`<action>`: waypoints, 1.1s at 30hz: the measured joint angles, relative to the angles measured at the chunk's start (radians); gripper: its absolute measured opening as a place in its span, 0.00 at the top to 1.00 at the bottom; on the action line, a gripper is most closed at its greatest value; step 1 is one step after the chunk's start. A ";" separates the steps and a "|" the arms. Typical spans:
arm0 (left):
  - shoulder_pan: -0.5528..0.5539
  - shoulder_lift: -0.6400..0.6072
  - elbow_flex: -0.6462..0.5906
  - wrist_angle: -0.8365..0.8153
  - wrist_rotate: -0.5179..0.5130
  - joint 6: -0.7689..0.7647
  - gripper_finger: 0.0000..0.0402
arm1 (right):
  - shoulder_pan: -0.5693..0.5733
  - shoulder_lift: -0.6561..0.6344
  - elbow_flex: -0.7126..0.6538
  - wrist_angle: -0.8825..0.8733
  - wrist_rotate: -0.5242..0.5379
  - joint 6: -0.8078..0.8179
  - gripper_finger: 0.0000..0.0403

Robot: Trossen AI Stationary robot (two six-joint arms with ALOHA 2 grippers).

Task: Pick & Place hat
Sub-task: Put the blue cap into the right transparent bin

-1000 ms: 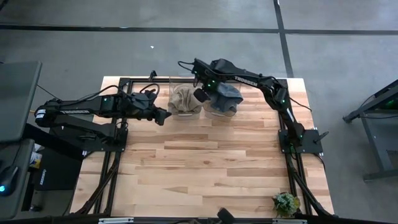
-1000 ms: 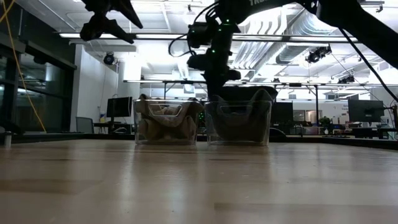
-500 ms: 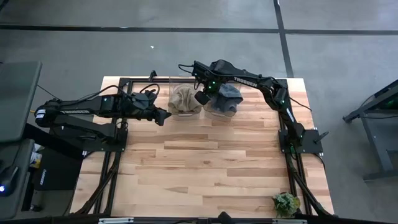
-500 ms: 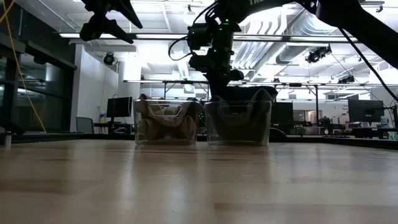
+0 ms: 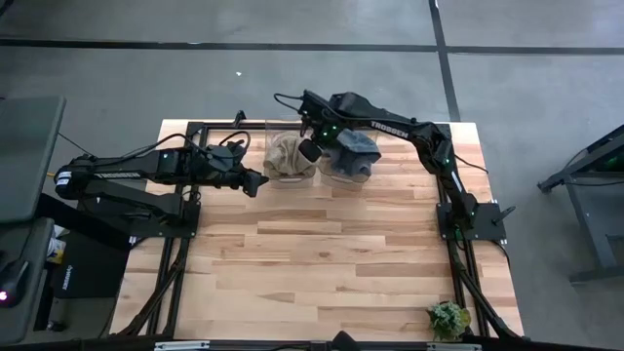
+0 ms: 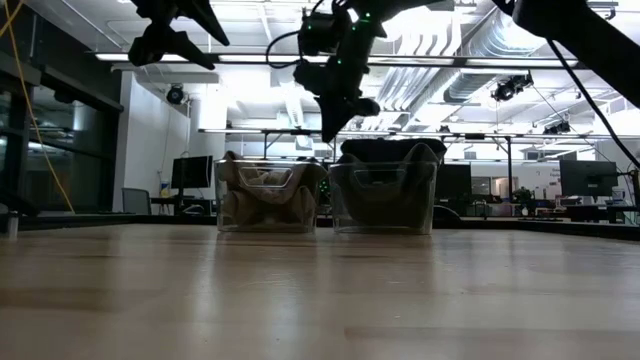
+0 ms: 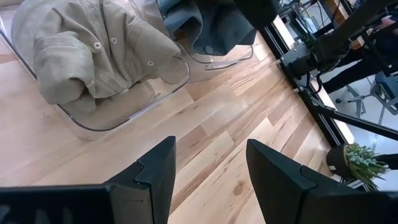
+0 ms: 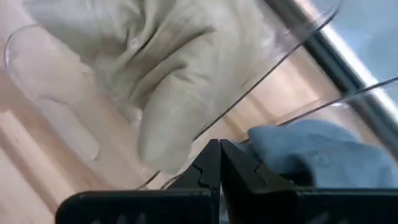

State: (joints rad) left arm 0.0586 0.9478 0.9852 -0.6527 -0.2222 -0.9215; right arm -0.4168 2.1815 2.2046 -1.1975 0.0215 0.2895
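You are at the reaching step: your right gripper [image 5: 308, 150], fingers pressed together and empty, hangs between two clear plastic bins, the blue-grey fabric hat [image 5: 353, 150] still binned, so spread the fingers before descending.

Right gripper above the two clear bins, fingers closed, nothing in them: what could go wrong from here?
1. The right gripper is shut and empty above the gap between the beige hat's bin and the blue-grey hat's bin; descending shut, it may strike a rim.
2. Both hats bulge over the clear walls, so a pull could drag a light bin.
3. The left gripper waits open beside the beige bin, close enough that the arms could clash.
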 joint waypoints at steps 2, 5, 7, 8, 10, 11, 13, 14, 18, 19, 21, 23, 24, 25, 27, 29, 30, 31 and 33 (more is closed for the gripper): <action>0.000 0.000 0.000 0.000 0.000 0.000 0.56 | -0.003 0.000 0.007 0.010 0.027 -0.002 1.00; 0.000 0.000 0.000 0.000 0.000 0.000 0.56 | -0.027 0.003 0.007 0.024 0.051 -0.002 1.00; 0.000 0.000 0.000 0.000 0.000 0.000 0.56 | -0.050 0.018 0.007 0.013 0.048 -0.002 1.00; 0.000 0.000 0.000 0.000 0.000 0.000 0.56 | -0.060 0.030 0.007 0.008 0.045 -0.002 1.00; 0.000 0.000 0.000 0.000 0.000 0.000 0.56 | -0.075 0.050 0.006 -0.005 0.045 -0.007 1.00; 0.000 0.000 0.000 0.000 0.000 0.000 0.56 | -0.081 0.057 0.004 -0.010 0.040 -0.012 1.00; 0.000 0.000 0.000 0.000 0.001 0.000 0.56 | -0.087 0.059 0.005 -0.017 0.024 -0.021 1.00; 0.000 0.000 0.000 0.000 0.001 0.000 0.56 | -0.087 0.058 0.005 -0.029 0.021 -0.025 1.00; 0.000 0.000 0.000 -0.001 0.003 -0.004 0.56 | -0.087 0.057 0.007 -0.117 0.012 -0.041 1.00; 0.000 0.000 0.000 0.000 0.003 -0.004 0.56 | -0.086 0.057 0.007 -0.145 -0.002 -0.050 1.00; 0.000 0.000 0.000 -0.001 0.003 -0.004 0.56 | -0.079 0.057 0.000 -0.181 -0.011 -0.073 1.00; 0.000 0.000 0.000 0.000 0.002 -0.004 0.56 | -0.069 0.055 -0.022 -0.177 -0.001 -0.081 1.00; 0.000 0.000 0.000 0.000 0.002 -0.004 0.56 | -0.065 0.055 -0.031 -0.181 0.003 -0.083 1.00; 0.000 0.000 0.000 -0.001 0.002 -0.004 0.56 | -0.061 0.055 -0.040 -0.183 0.003 -0.086 1.00; 0.000 0.000 0.000 0.000 0.001 -0.004 0.56 | -0.052 0.055 -0.073 -0.154 -0.001 -0.089 1.00; 0.000 0.000 0.000 0.000 -0.004 -0.004 0.56 | -0.044 0.053 -0.113 -0.120 0.003 -0.089 1.00; 0.000 0.000 0.000 0.000 -0.004 -0.004 0.56 | -0.040 0.053 -0.131 -0.108 0.009 -0.088 1.00; 0.000 0.000 0.000 0.000 -0.005 -0.004 0.56 | -0.037 0.053 -0.153 -0.087 0.016 -0.088 1.00; 0.000 0.000 0.000 0.000 -0.005 -0.004 0.56 | -0.030 0.053 -0.194 -0.044 0.022 -0.088 1.00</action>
State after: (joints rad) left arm 0.0586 0.9478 0.9852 -0.6525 -0.2272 -0.9253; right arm -0.4471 2.2349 2.0103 -1.2415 0.0439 0.2010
